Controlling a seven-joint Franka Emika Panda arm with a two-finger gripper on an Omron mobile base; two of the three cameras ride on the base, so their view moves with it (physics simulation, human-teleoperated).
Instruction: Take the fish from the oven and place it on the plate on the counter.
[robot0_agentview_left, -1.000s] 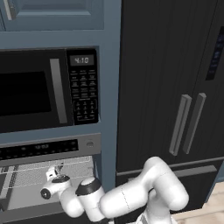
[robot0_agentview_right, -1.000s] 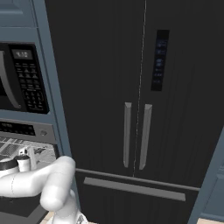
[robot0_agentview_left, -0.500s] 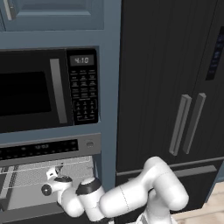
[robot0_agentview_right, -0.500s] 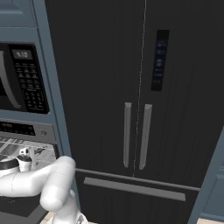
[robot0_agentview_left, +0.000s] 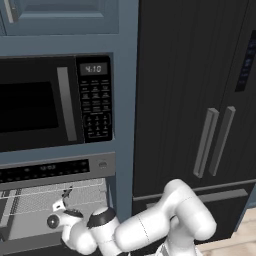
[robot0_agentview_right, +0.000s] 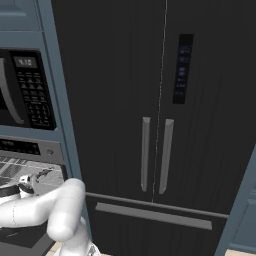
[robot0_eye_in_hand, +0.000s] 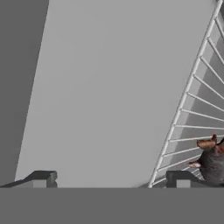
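Note:
The oven (robot0_agentview_left: 50, 170) stands open below the microwave, with its wire rack (robot0_agentview_left: 35, 200) showing inside. My gripper (robot0_agentview_left: 62, 196) reaches into the oven mouth just above the rack, jaws open and empty; from the other side the gripper (robot0_agentview_right: 42, 176) shows at the far left. In the hand view the small dark grey fish (robot0_eye_in_hand: 213, 162) lies on the wire rack (robot0_eye_in_hand: 197, 118) at the right edge, just outside the right fingertip (robot0_eye_in_hand: 179, 177). The gripper (robot0_eye_in_hand: 109, 179) points down at the bare grey inside of the open oven door. The plate and the counter are out of view.
A black microwave (robot0_agentview_left: 45, 100) with a keypad sits right above the oven. A tall black refrigerator (robot0_agentview_left: 200, 100) with two long grey handles stands to the right. My white arm bends low in front of the oven opening.
The hand has shifted only slightly inside the oven mouth. The jaws stay open and hold nothing.

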